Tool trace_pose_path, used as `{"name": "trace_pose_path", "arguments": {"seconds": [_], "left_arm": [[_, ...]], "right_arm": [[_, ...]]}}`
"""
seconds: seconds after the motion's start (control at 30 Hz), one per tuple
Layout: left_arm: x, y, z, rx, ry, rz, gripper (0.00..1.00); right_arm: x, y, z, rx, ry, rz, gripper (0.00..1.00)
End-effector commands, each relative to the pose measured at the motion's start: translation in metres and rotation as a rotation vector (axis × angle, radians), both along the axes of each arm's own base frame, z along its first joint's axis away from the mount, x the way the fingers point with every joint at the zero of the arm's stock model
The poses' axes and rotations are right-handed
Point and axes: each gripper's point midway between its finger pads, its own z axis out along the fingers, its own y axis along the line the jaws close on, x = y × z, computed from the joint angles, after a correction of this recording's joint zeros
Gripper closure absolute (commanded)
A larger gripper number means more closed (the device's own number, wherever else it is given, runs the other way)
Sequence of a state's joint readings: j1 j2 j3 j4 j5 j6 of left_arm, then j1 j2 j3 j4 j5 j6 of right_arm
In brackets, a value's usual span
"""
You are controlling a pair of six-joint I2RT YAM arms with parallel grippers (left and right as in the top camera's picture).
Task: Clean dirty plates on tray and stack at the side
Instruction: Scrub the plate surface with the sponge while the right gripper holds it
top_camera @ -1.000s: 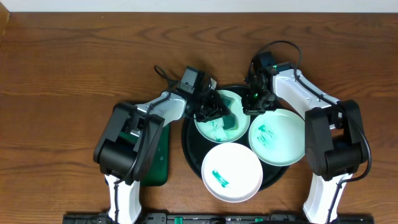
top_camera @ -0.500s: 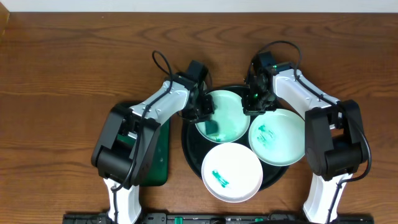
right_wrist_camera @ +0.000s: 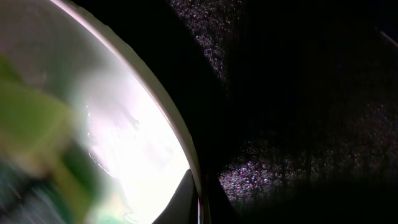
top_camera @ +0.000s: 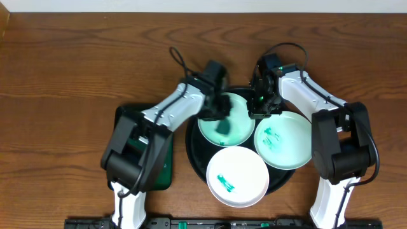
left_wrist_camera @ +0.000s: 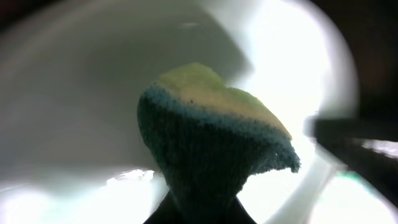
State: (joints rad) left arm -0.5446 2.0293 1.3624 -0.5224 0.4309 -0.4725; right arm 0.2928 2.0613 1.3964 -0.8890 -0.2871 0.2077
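Closest to the robot's base, a round white plate [top_camera: 236, 176] marked with a teal-green smear sits at the near edge of the large round black tray with a raised rim [top_camera: 193, 149], its front overhanging that rim. Just behind it on the right, a pale-mint round plate [top_camera: 289, 149] with its own teal smear also lies in the black tray, touching the white one. To the left, beside the black tray, a smaller dark green rectangular tray [top_camera: 164, 165] rests on the brown wooden table [top_camera: 76, 63], partly hidden under the left arm.

Farther back in the black tray lies a third round plate, mint-tinted and glossy [top_camera: 240, 121]. The left gripper [top_camera: 219, 113] reaches over it, jaws clamped on a yellow sponge with a blue-green scrubbing side [left_wrist_camera: 205, 143]; the yellow side faces the plate's surface, and a dark teal patch shows below it in the overhead view. The right gripper [top_camera: 259, 108] is at this plate's right rim. In the right wrist view the rim runs down between its two dark fingers, which appear pinched on it.
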Motion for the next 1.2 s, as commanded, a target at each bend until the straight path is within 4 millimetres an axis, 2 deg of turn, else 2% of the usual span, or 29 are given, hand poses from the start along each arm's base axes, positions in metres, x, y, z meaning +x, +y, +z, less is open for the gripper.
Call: {"name": "trace_pose_path", "arguments": {"seconds": [0.0, 0.1, 0.27, 0.53, 0.83, 0.97, 1.17], "left_arm": [[-0.019, -0.043, 0.004, -0.135, 0.081, -0.035, 0.93], [-0.022, -0.050, -0.005, -0.144, 0.130, 0.004, 0.93], [-0.021, -0.040, -0.028, -0.115, 0.189, 0.062, 0.93], [0.011, -0.007, -0.059, -0.110, 0.206, 0.165, 0.93], [0.038, 0.051, -0.074, 0.035, 0.163, 0.274, 0.93], [0.030, 0.086, -0.081, 0.230, 0.151, 0.267, 0.93], [0.008, 0.141, -0.082, 0.541, 0.169, 0.247, 0.93]], "right_arm": [[-0.007, 0.001, -0.010, -0.001, 0.035, 0.011, 0.99], [-0.008, 0.001, -0.010, -0.002, 0.040, 0.011, 0.99], [-0.010, 0.000, -0.010, -0.006, 0.050, 0.011, 0.99], [-0.012, 0.000, -0.010, -0.008, 0.058, 0.011, 0.99], [-0.016, -0.002, -0.010, -0.014, 0.075, 0.011, 0.99], [-0.016, -0.002, -0.010, -0.014, 0.076, 0.011, 0.99], [-0.016, -0.002, -0.010, -0.014, 0.075, 0.011, 0.99]]}}
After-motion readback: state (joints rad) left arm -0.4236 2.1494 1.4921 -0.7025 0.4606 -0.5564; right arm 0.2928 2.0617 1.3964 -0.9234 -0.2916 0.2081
